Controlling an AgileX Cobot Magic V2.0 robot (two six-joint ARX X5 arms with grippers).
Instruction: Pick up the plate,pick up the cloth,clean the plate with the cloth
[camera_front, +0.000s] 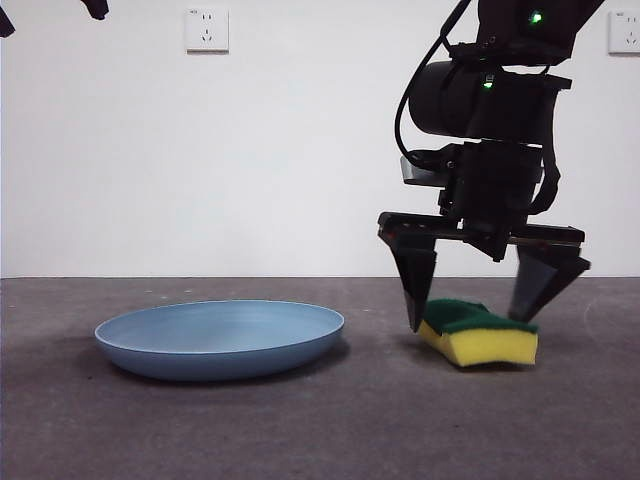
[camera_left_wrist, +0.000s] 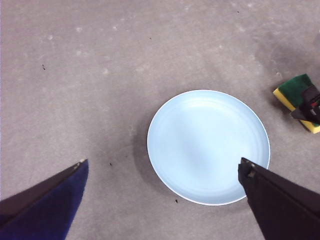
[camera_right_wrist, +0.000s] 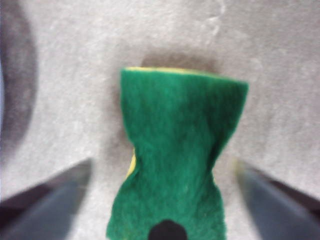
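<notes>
The grey tabletop (camera_front: 300, 420) lies bare around the plate (camera_front: 220, 338), which sits flat, well apart from the cloth (camera_front: 480, 333) (a yellow-and-green sponge). The right pincer (camera_front: 478, 305) straddles the cloth, jaws spread wide, tips beside its long sides. The left pincer (camera_left_wrist: 160, 200) hangs wide above the plate's rim.

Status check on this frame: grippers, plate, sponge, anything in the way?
Right gripper open, fingers straddling the sponge on the table. Left gripper open, high above the plate. Plate flat, untouched. Nothing in the way.
</notes>
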